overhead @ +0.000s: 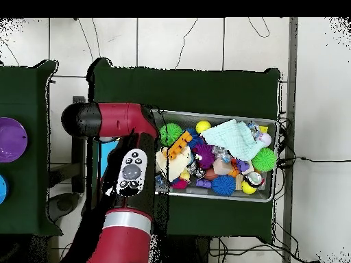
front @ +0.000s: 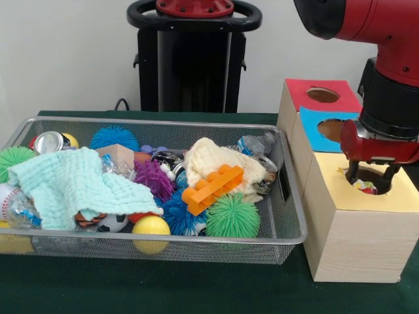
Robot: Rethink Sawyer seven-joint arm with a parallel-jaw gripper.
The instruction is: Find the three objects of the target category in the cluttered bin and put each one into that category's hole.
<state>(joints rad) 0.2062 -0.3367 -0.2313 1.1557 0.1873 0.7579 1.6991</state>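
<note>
One rag going into the yellow hole, rest of the search ahead.
My end effector (front: 372, 176) hangs released over the yellow-faced hole (front: 368, 180), a printed rag (front: 364, 187) lying loose inside; I see no other printed rags in the mesh bin (front: 288, 226), perhaps buried. Dark green tabletop (front: 196, 288), pale wall behind.

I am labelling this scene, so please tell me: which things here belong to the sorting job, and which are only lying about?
Belonging to the job:
- gripper, over the yellow-faced hole
- colourful rag, showing inside that hole
- wire mesh bin

Only lying about:
- mint-green cloth
- cream cloth
- orange block
- green spiky ball
- yellow ball
</note>
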